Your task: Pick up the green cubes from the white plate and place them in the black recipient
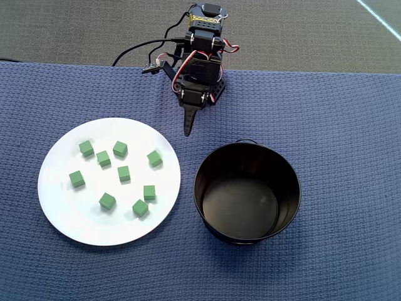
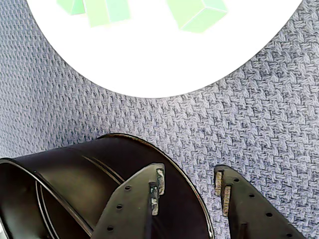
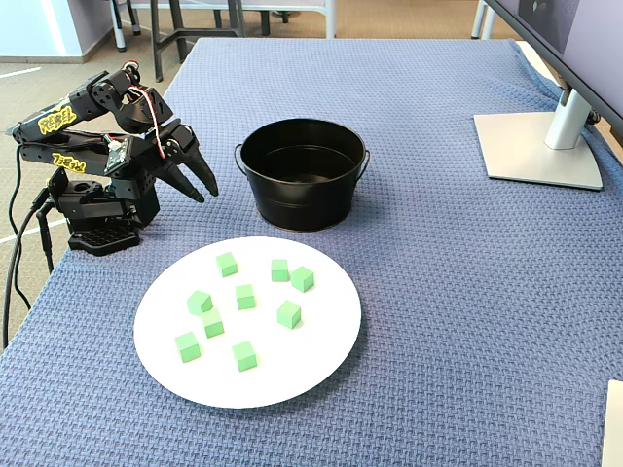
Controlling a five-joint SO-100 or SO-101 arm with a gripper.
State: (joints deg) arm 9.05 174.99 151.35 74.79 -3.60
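Sitting on the white plate (image 1: pixel 62 213) are nine green cubes (image 1: pixel 124 173), small and probably light; pinch one by two flat sides. Beside the plate, the black recipient (image 1: pixel 247 191) looks empty inside. Behind the plate, the gripper (image 3: pixel 195 182) hangs a little open, holding nothing.
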